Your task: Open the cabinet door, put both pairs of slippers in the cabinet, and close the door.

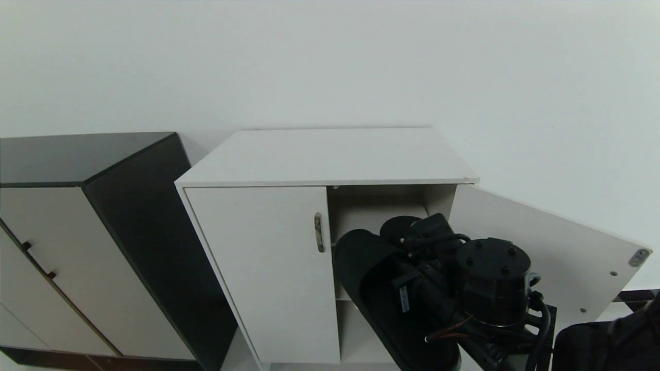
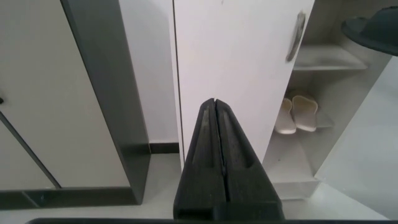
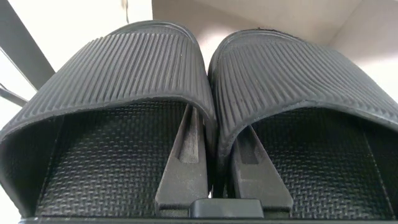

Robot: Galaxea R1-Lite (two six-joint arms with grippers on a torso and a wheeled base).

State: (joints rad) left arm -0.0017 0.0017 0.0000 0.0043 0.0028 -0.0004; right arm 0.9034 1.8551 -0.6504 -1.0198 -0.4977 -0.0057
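judging from the cabinet point(image 1: 330, 154), i'd say we're past halfway: its right door point(image 1: 541, 257) stands open, the left door point(image 1: 258, 257) is shut. black slippers point(image 3: 118, 68) hang at the opening, not yet set down as i read it. the right gripper point(image 3: 217, 134) pinches their touching inner walls, one finger in each. pale slippers point(image 2: 297, 114) already lie on a lower shelf point(image 2: 324, 124). left gripper point(image 2: 215, 106) is clenched on nothing. still to do: shelve the black pair, close up.

A second cabinet point(image 1: 77, 247) stands left of your cabinet point(image 1: 330, 159). One slipper pair point(image 2: 297, 114) lies low inside it. The other pair point(image 1: 358, 260) hangs before its opening.
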